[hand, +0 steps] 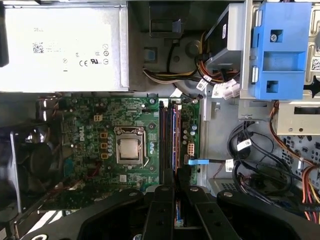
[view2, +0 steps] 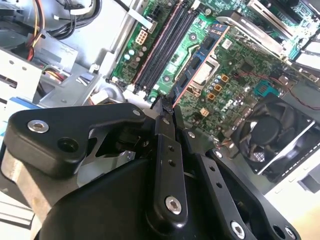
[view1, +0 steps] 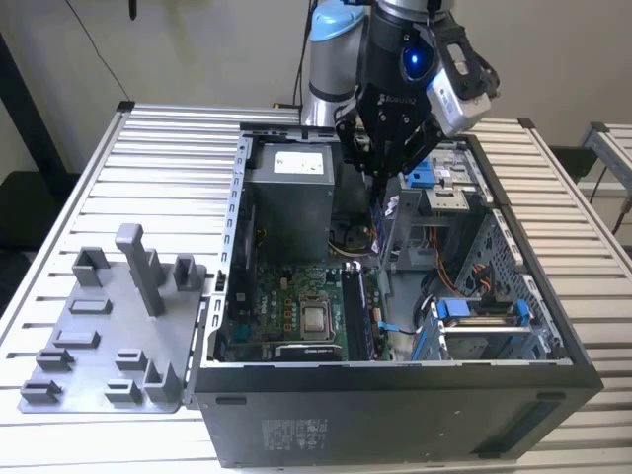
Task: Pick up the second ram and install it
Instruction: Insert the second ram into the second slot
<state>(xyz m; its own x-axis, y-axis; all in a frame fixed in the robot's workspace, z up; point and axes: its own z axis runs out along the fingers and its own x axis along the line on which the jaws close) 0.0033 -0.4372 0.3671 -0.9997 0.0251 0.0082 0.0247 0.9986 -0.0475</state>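
Second wrist view: the gripper (view2: 167, 107) has its jaws closed narrowly on the second ram (view2: 200, 62), held edge-on above the motherboard (view2: 240, 75) and its memory slots (view2: 162, 47). In the exterior view, the gripper (view1: 380, 173) hangs over the open computer case (view1: 395, 405); the grey tray (view1: 109, 346) lies to the exterior view's left.

The ram (view2: 199, 62) is showing edge-on in the second wrist view as a thin dark board with a reddish edge, its near end sitting between the closed fingers (view2: 165, 150). It is hanging above the green motherboard (view2: 235, 85), beside the memory slots (view2: 162, 47).
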